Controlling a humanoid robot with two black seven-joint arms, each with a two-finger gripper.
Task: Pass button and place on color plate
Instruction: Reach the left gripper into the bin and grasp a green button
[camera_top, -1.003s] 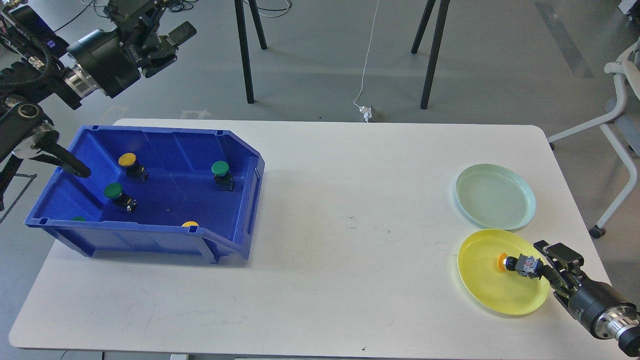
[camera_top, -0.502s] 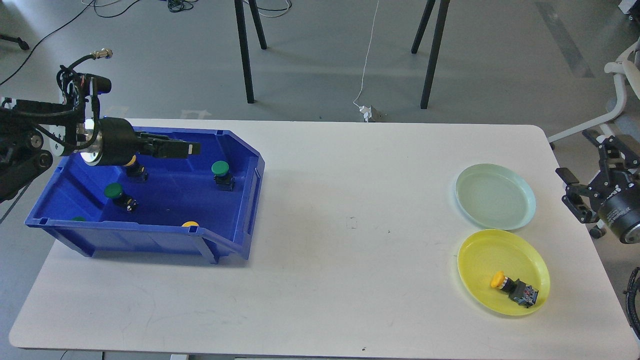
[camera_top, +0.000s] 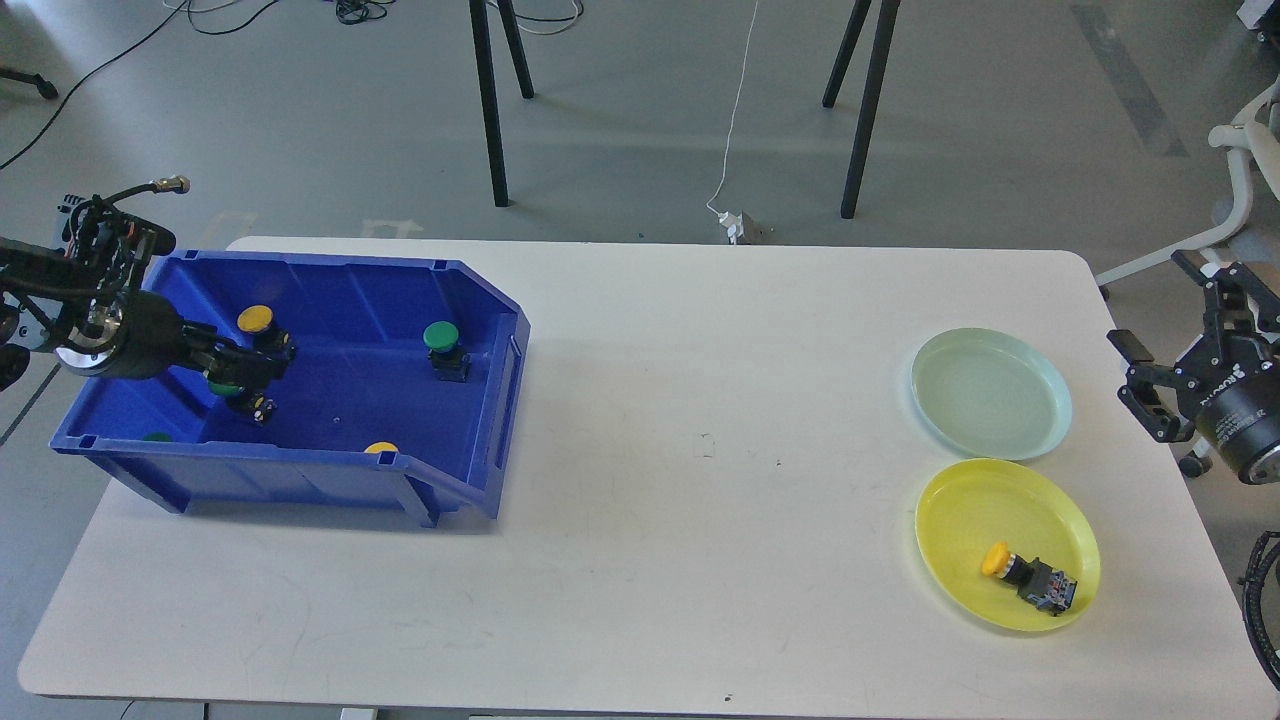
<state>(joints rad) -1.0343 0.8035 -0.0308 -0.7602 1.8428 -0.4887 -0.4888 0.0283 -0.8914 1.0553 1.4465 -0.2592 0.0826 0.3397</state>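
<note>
Buttons are the business here, and the largest thing holding them is the table (camera_top: 640, 560), then the blue bin (camera_top: 330, 290) at its left end, where five remain: a yellow one (camera_top: 256, 320) just beyond the left gripper (camera_top: 262, 366), a green one (camera_top: 238, 392) directly below its tips, another green one (camera_top: 441, 338) further off toward the bin's open side, and two caps — green (camera_top: 157, 437) and yellow (camera_top: 380, 448) — peeking over the near wall.

A second ago the right gripper (camera_top: 1150, 385) held a yellow button (camera_top: 1030, 580) over the yellow plate (camera_top: 960, 510); now that button lies on its side in the plate, well apart from the gripper, which has drawn back off the table's right edge with its fingers spread and nothing between them. The pale green plate (camera_top: 990, 390) just beside it holds nothing.

Meanwhile the left arm has dropped from high above the bin down into it, its tips now above the near green button. They are dark and seen end-on, so whether they are closed on it cannot be told.

So one delivery looks finished and the next round appears to be starting — most likely a green button, to be handed across and set on the green plate.
</note>
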